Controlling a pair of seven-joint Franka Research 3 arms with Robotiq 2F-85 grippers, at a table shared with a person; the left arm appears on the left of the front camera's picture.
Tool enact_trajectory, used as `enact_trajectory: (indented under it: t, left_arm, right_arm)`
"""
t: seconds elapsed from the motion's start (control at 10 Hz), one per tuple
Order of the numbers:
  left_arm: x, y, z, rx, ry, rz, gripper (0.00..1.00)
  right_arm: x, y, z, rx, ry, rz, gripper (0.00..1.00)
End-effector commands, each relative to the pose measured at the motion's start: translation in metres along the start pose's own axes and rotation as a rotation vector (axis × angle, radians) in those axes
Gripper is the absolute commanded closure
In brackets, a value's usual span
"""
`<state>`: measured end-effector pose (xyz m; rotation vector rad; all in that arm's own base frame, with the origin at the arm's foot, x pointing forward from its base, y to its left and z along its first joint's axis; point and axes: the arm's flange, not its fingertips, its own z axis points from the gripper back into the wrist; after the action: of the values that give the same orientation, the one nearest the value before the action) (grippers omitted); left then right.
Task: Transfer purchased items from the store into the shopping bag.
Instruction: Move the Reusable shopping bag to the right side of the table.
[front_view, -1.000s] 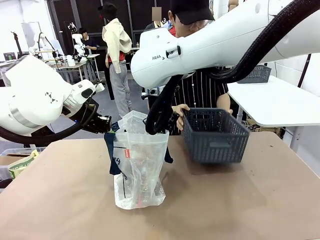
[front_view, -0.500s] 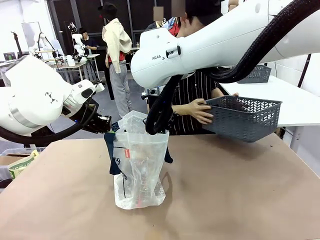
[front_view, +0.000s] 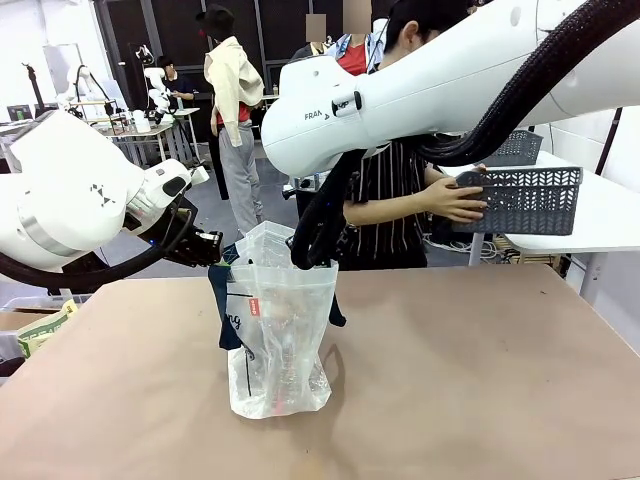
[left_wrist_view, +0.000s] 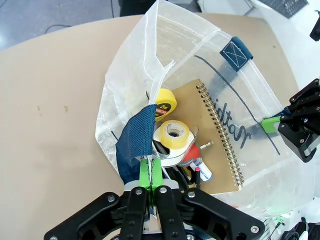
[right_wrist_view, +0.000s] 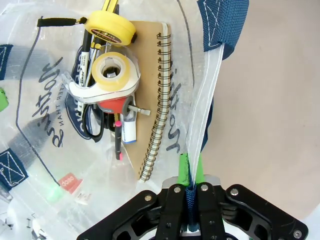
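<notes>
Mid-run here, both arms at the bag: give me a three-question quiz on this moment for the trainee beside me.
1. True or false: the dark grey lattice plastic basket rests on the brown table.
2. What does the left gripper pinch? A: the navy blue strap handle of the translucent white plastic shopping bag. B: a pen. C: a yellow tape measure.
3. Fill in: the brown spiral-bound notebook lies inside the ___.
Key: 1 false, a person's hand holds it, off that table; 2 A; 3 shopping bag.
</notes>
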<state>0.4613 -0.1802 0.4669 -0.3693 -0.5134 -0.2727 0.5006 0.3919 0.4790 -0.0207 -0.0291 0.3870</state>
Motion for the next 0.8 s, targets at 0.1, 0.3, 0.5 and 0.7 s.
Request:
enact_trajectory:
  t: [0.1,0.3,0.5,0.7]
  left_arm:
    - [0.0003,0.002,0.0002,-0.014,-0.006,0.013,1.0]
    - [0.0003,0.002,0.0002,-0.014,-0.006,0.013,1.0]
    - [0.0003,0.002,0.0002,-0.014,-0.006,0.013,1.0]
    - [0.0003,0.002,0.0002,-0.014,-0.006,0.013,1.0]
  right_arm:
    - [-0.0025,-0.0025,0.0007,-0.001,0.0,0.002,1.0]
    - [-0.0025,-0.0025,0.0007,-0.001,0.0,0.002,1.0]
    - [-0.0025,-0.0025,0.0007,-0.001,0.0,0.002,1.0]
    - [-0.0025,-0.0025,0.0007,-0.001,0.0,0.002,1.0]
